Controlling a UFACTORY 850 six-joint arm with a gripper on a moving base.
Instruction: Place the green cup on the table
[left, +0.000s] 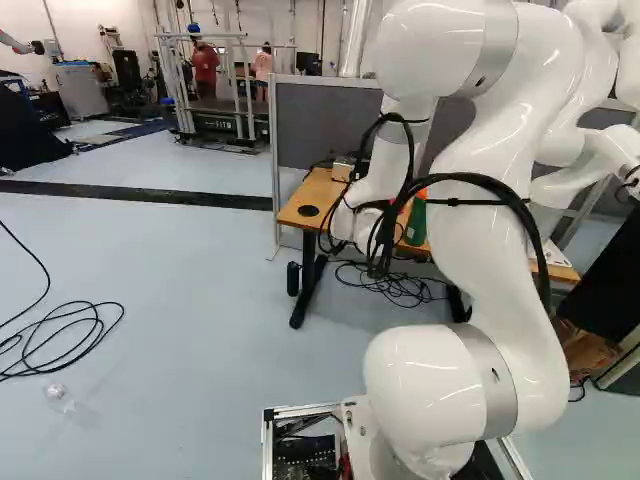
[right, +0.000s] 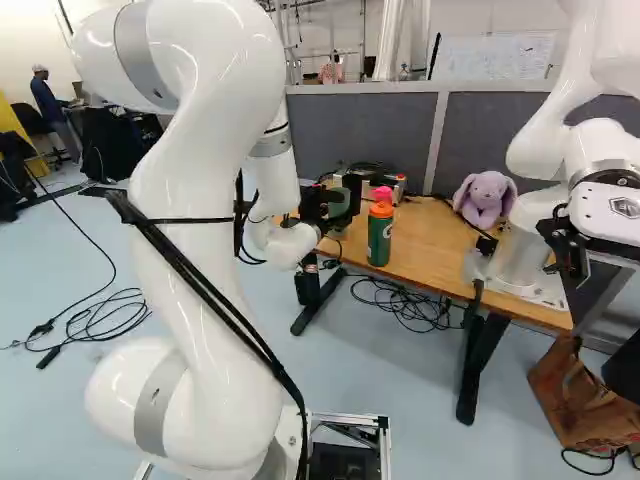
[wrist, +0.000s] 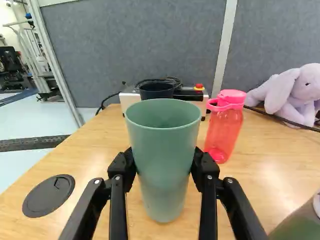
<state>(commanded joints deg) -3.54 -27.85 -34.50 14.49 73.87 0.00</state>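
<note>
Item: green cup (wrist: 162, 165), matte and smooth, plastic-looking, with a round open mouth and sides narrowing toward a rounded base.
Pose: the cup is standing about upright, its mouth facing up and its long axis running near vertical.
Location: the cup is showing in the upper middle of the right base view, sitting between the fingers over the wooden table (right: 440, 245); whether its base is touching the tabletop, I cannot tell.
Hand: the black gripper (right: 335, 203) is holding the green cup, its two fingers pressing the sides from opposite flanks, below the rim.
Arm: white arm (right: 215, 150), glossy and rounded, rising at the left of the right base view, black cables running along it.
Table: pale wood grain is showing, with a round black cover (wrist: 49, 195) lying flat in the top.
Behind the cup: a black cup (wrist: 156, 90) is sitting by a pale box (wrist: 131, 98) with a red button; a clear pink bottle (wrist: 225, 130) is standing nearby.
Green bottle: green bottle (right: 380, 238) with an orange lid, a cylinder standing upright near the centre of the right base view.
Soft goods: a lilac plush rabbit (right: 486, 198), fuzzy and long-eared, is sitting before the grey fabric partition (right: 535, 135).
Right side: another robot (right: 520, 245), white and smooth, is standing on the table in the right base view.
Markings: a whiteboard (right: 495, 57), upper right of the right base view, is bearing handwriting; the lettering is too small to tell.
</note>
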